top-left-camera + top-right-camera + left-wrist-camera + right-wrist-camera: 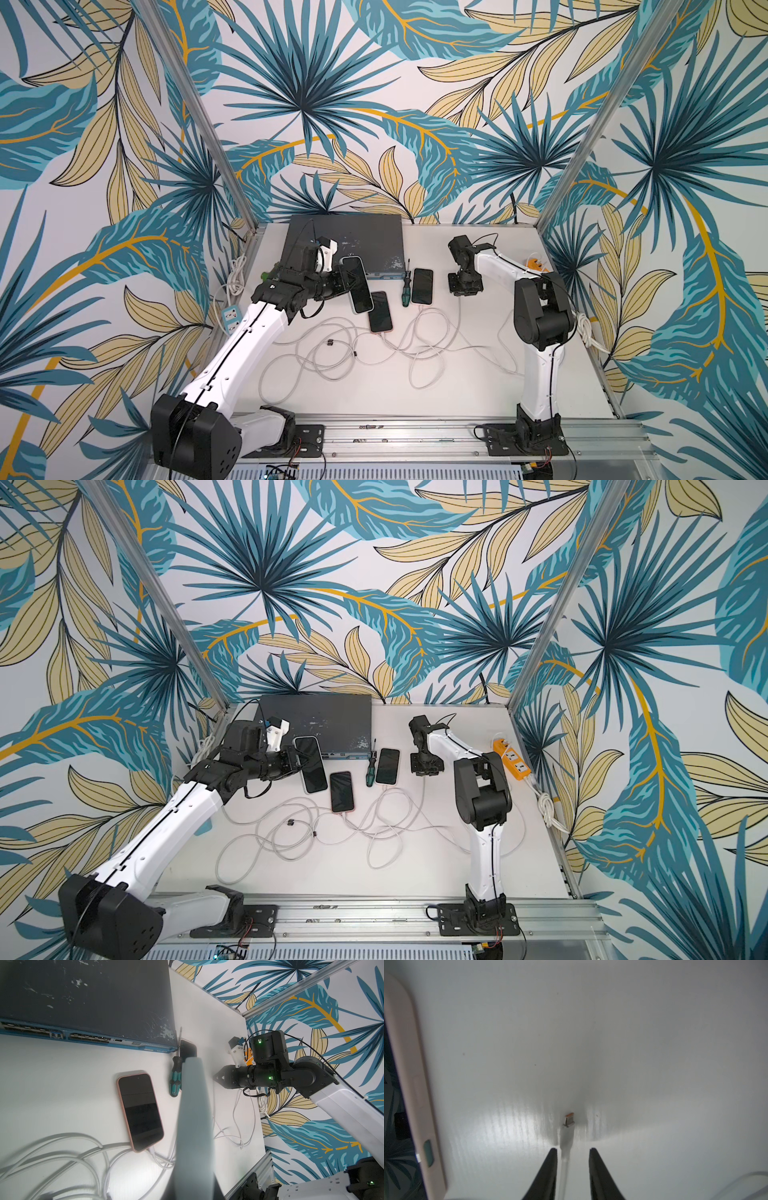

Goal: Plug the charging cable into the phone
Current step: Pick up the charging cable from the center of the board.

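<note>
My left gripper [345, 283] is shut on the phone [356, 284], a dark-screened one in a pale blue case, and holds it tilted above the table. The left wrist view shows the phone [195, 1122] edge-on as a grey slab covering the jaws. My right gripper [573, 1149] points down at the table right of the phones. It is open, its fingers on either side of the white charging cable [566, 1136], just behind the metal plug tip [569, 1120]. The cable lies close to one finger, with a gap to the other. In a top view the right gripper [465, 286] hides the plug.
A pink-cased phone [380, 311] and a black-screened phone [422, 286] lie on the table, each with a cable plugged in. A green screwdriver [406, 286] lies between them. A dark network switch [345, 245] sits at the back, loose white cables [332, 353] lie tangled in the middle, and an orange power strip [513, 758] is on the right.
</note>
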Available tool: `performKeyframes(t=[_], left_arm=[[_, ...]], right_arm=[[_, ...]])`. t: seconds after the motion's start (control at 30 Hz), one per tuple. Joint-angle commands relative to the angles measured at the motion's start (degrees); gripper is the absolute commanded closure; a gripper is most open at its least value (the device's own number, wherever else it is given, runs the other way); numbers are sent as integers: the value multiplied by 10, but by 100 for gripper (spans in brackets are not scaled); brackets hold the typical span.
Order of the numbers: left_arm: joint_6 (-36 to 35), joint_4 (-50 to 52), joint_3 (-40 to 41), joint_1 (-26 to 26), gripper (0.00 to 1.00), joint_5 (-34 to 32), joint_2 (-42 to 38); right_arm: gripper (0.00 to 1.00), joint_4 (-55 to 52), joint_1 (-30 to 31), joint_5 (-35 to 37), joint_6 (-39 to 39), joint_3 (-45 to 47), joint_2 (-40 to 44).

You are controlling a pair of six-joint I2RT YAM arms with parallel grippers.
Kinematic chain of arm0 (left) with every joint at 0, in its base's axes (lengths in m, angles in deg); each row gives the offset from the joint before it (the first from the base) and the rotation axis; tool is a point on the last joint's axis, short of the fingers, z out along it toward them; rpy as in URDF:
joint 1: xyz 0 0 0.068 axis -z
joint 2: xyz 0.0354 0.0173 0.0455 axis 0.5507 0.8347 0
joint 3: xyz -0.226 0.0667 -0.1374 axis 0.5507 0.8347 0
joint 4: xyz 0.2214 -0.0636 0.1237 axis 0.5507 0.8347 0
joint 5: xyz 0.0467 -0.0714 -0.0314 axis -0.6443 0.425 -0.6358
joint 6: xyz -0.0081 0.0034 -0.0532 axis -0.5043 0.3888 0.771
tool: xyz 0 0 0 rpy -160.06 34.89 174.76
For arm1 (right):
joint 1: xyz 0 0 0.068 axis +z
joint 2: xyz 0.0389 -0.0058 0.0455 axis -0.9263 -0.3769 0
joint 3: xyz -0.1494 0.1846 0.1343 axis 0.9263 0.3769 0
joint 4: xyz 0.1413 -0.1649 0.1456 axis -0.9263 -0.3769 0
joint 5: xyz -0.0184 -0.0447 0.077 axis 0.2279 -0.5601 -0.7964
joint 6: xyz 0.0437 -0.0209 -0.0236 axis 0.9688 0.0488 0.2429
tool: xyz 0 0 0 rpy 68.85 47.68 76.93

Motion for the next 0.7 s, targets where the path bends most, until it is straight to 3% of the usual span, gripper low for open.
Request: performKeyframes(t=[0.0,0.37,0.67], left_arm=[[-10,-15,4,1,100,10,-14],[-12,-3,3,0,100,8,-16],[-13,0,-1,0,100,9,-14]], right_arm=[[72,-15,-6,-14,-10,-4,-16],[74,3,-12,-49,-21,-1,-26],[74,-12,-13,-35,-30,-21,-55]])
